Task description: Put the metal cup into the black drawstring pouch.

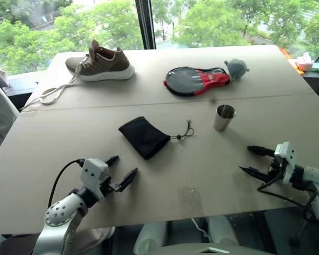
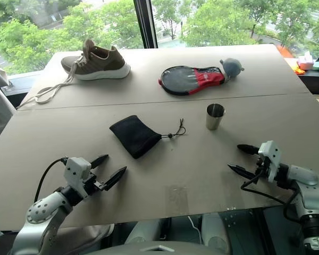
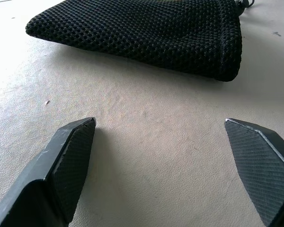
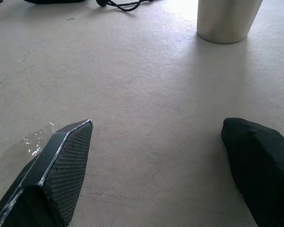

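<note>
The metal cup (image 1: 224, 117) stands upright on the table, right of centre; its base also shows in the right wrist view (image 4: 226, 21). The black drawstring pouch (image 1: 144, 136) lies flat near the middle, its knotted cord (image 1: 184, 133) trailing toward the cup. In the left wrist view the pouch's mesh (image 3: 142, 30) lies just ahead of the fingers. My left gripper (image 1: 121, 170) hovers open near the front left, short of the pouch, nothing between its fingers. My right gripper (image 1: 251, 160) is open at the front right, pointing toward the table's middle, below the cup and apart from it.
At the back of the table (image 1: 53, 149) rest a brown shoe (image 1: 101, 62) with long laces, a black-and-red paddle-shaped case (image 1: 194, 81) and a grey plush toy (image 1: 236, 67). A seam crosses the tabletop behind the cup. Windows stand beyond the far edge.
</note>
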`<act>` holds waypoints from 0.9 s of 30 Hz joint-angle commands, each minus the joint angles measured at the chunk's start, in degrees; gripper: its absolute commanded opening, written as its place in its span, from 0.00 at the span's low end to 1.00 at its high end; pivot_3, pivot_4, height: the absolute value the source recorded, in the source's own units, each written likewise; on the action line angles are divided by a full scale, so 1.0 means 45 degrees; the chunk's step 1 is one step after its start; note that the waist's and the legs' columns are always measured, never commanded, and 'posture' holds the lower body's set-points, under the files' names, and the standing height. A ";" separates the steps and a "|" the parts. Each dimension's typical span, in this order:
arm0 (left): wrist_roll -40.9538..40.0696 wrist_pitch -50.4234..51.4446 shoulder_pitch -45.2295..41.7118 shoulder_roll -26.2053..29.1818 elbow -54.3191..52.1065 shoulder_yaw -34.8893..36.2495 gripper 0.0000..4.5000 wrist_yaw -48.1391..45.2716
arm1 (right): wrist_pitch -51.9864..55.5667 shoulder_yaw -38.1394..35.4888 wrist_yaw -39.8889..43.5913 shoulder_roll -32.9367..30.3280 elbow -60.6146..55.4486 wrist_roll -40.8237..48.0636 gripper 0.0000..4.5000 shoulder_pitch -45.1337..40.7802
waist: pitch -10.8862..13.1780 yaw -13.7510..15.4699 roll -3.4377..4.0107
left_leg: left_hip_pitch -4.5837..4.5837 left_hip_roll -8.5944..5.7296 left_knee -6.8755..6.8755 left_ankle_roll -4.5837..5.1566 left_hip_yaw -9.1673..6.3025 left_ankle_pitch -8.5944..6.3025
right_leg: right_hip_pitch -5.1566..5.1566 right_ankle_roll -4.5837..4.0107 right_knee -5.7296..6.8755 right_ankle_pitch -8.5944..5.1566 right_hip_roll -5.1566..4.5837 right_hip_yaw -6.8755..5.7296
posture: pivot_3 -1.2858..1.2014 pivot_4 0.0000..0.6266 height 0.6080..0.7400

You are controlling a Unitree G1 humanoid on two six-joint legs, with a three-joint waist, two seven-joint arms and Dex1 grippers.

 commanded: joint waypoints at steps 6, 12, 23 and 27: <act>0.0040 0.0030 0.0293 0.0119 0.0368 0.0183 1.00 -0.0163 | -0.0242 -0.0332 0.0141 -0.0082 -0.0037 0.0171 0.99 -0.0103 | 0.0005 0.0001 0.0007 | 0.0000 0.0000 0.0000 0.0000 0.0001 0.0000 | 0.0000 0.0000 0.0000 0.0000 0.0000 0.0000 | 0.52 0.24 0.97; 0.0037 -0.0002 0.0463 0.0054 0.0266 0.0212 1.00 -0.0182 | -0.0227 -0.0327 0.0159 -0.0073 -0.0101 0.0185 0.99 -0.0080 | 0.0006 -0.0004 0.0008 | -0.0003 0.0000 0.0000 0.0000 0.0002 0.0000 | 0.0000 0.0000 -0.0008 0.0000 0.0001 0.0000 | 0.52 0.24 0.97; 0.0013 -0.0120 0.0670 0.0009 0.0143 0.0214 1.00 -0.0168 | -0.0441 -0.0394 0.0363 0.0021 -0.0307 0.0378 0.99 0.0060 | 0.0011 -0.0021 0.0015 | -0.0005 0.0000 -0.0006 0.0002 0.0002 -0.0001 | -0.0001 0.0001 -0.0016 0.0000 -0.0001 0.0000 | 0.52 0.24 0.97; -0.0181 0.0166 0.0874 0.0035 -0.0908 0.0097 1.00 -0.0125 | -0.0298 -0.0532 0.1025 0.0132 -0.1049 0.1201 0.99 0.0470 | 0.0025 -0.0015 0.0022 | -0.0011 0.0000 -0.0007 0.0005 0.0001 -0.0003 | -0.0001 0.0001 -0.0027 0.0001 -0.0001 0.0000 | 0.52 0.24 0.97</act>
